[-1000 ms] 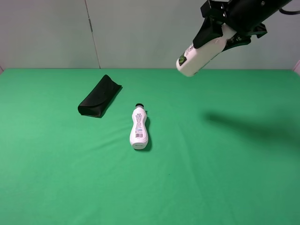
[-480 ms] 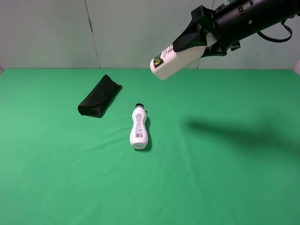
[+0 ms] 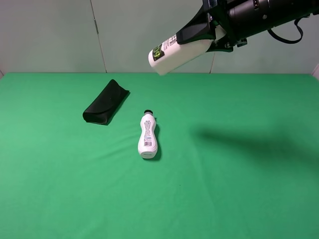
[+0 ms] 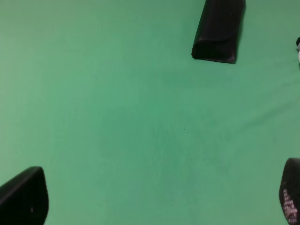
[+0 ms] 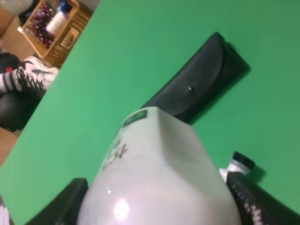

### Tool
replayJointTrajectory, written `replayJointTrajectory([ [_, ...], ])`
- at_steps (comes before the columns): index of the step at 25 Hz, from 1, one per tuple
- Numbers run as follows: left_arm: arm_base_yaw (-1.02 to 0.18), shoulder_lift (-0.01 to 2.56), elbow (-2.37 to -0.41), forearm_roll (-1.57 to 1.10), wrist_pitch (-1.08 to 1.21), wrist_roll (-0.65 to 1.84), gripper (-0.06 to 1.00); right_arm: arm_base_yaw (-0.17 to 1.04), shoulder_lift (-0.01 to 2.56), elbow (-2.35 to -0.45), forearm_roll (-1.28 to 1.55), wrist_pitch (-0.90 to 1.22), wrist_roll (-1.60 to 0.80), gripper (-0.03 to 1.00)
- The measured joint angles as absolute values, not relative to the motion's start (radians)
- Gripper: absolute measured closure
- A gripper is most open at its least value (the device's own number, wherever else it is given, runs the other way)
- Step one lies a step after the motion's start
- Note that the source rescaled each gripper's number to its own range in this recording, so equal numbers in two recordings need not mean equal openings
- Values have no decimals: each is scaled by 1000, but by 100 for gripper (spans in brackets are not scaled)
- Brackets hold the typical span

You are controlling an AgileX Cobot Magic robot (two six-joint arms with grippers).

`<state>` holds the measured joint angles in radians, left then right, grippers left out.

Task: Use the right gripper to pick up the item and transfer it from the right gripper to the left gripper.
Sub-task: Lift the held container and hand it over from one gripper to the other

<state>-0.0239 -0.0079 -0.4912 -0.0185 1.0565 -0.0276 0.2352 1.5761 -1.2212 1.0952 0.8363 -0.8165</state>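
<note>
The item [image 3: 174, 51], a stout cream-white bottle with a black-green label band, hangs tilted high above the back of the green table. My right gripper [image 3: 202, 40] is shut on its body, with the bottle end pointing left and down. In the right wrist view the item [image 5: 154, 178] fills the space between the two fingers of the right gripper [image 5: 159, 206]. My left gripper [image 4: 157, 199] is open and empty above bare green cloth; only its fingertips [image 4: 23, 197] show. The left arm is out of the exterior view.
A flat black case [image 3: 105, 102] lies at the back left of the green table [image 3: 249, 189]. A slim white bottle with a black cap [image 3: 147, 135] lies near the middle. The case also shows in the left wrist view [image 4: 219, 30] and right wrist view [image 5: 201, 84].
My right gripper has carried the item leftward and slightly up, from the upper right toward the top middle of the view. The case and the slim bottle have not moved.
</note>
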Motion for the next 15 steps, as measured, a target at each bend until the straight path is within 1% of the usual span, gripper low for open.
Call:
replayJointTrajectory([
  [15, -24, -8, -491, -18, 1057, -28, -6, 235, 1576, -1221, 1095, 805, -828, 94],
])
